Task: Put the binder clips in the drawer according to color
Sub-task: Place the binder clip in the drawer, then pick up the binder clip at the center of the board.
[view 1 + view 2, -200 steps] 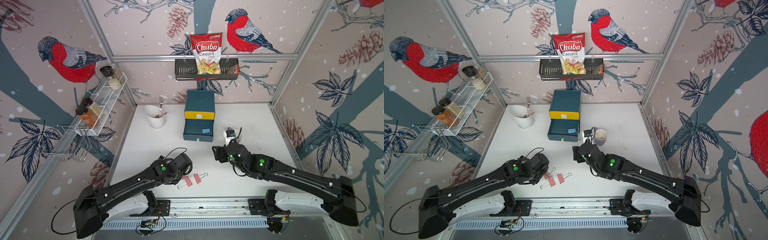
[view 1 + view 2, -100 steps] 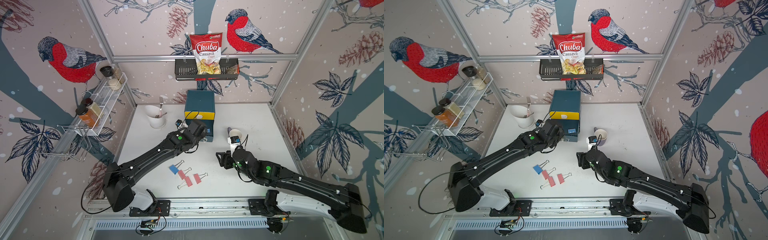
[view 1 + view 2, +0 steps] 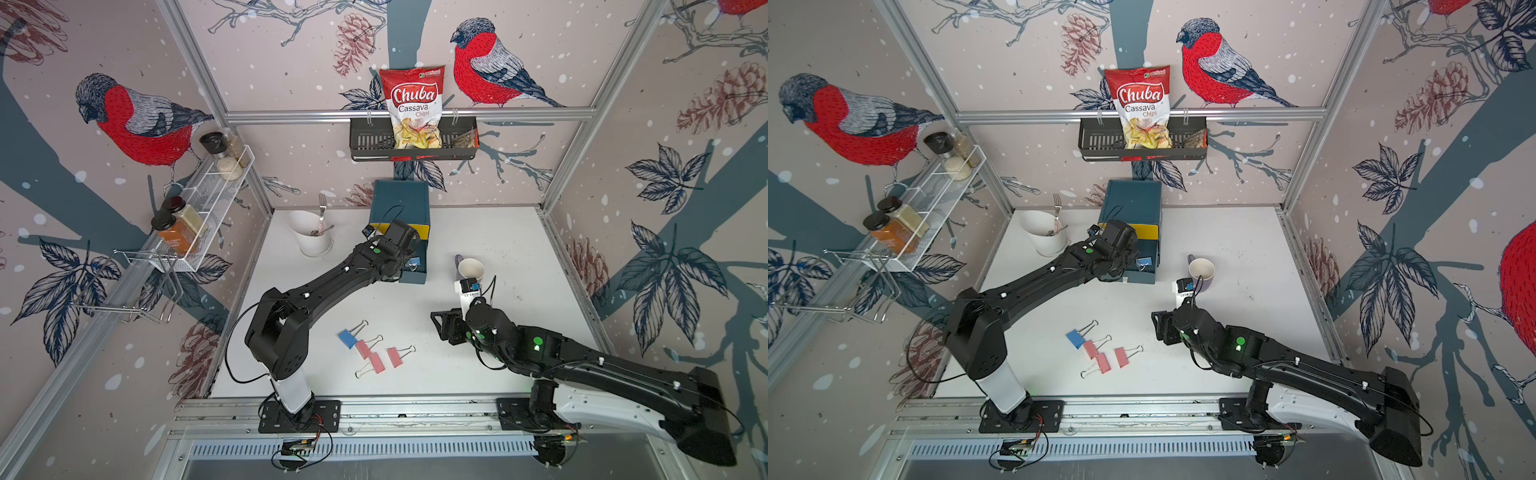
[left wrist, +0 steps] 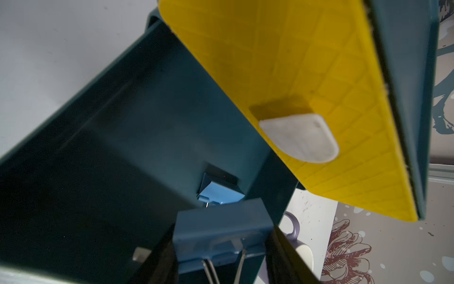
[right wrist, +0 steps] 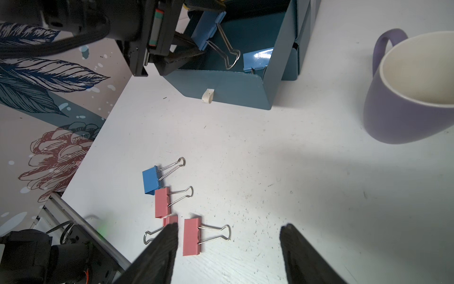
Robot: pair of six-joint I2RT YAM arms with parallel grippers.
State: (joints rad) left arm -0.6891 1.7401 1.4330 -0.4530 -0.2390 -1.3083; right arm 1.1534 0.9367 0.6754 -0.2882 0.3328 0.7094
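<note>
We count six binder clips (image 3: 1103, 363). Three are blue: the loose blue clip (image 3: 347, 338), the stowed blue clip (image 5: 256, 59) and the held blue clip (image 5: 207, 30). Three are pink: the first pink clip (image 3: 363, 348), the second pink clip (image 3: 377, 362) and the third pink clip (image 3: 395, 357). We see one chest of drawers (image 3: 401, 199) with one open drawer (image 5: 233, 91) and two white pull tabs, the upper tab (image 4: 299, 137) and the lower tab (image 5: 207, 95). Also one purple mug (image 3: 470, 269), one white cup (image 3: 309, 241), one fork (image 3: 322, 205), one chip bag (image 3: 413, 104), and two robot arms, the left arm (image 3: 332, 282) and the right arm (image 3: 582, 365).

The clips (image 5: 191, 237) are blue and pink, the open drawer (image 5: 233, 91) teal, the front of the closed drawer yellow, the mug (image 5: 398, 118) purple.
</note>
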